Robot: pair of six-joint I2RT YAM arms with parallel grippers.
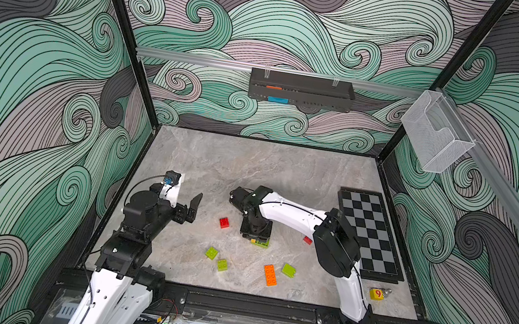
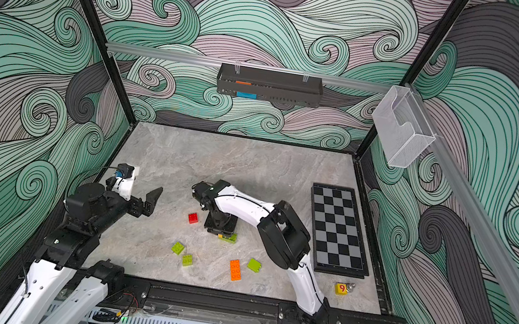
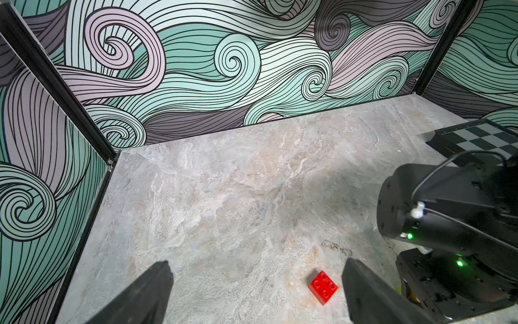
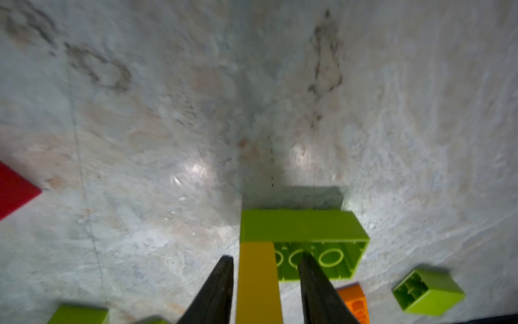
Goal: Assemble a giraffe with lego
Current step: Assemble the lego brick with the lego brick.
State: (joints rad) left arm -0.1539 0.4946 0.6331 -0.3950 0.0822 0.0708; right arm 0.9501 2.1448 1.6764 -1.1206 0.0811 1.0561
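The right gripper (image 4: 266, 256) points straight down over the middle of the table, slightly to the near side. Between its fingers stands a yellow brick (image 4: 258, 280), set on one end of the long lime brick (image 4: 302, 224). Those two joined pieces are all there is of the giraffe so far. The long brick's hollow underside is turned toward the wrist camera, so I take the yellow piece for a leg pressed on from below. The jaws are parted only a little, and a thin gap shows on each side of the yellow brick. They flank it and, as far as I can see, do not pinch it.

To finish this step cleanly I would widen the jaws further and only then rise straight up. A finger rubbing the yellow side could tilt the leg or drag both bricks along. I cannot tell whether the leg is pushed fully home.

The left gripper (image 3: 258, 265) hangs at the left, wide open and empty, with a red brick (image 3: 323, 286) on the table near its right finger. A lime square (image 1: 289, 270) lies just beside the orange brick (image 1: 270, 275) on the near side, a likely second leg.
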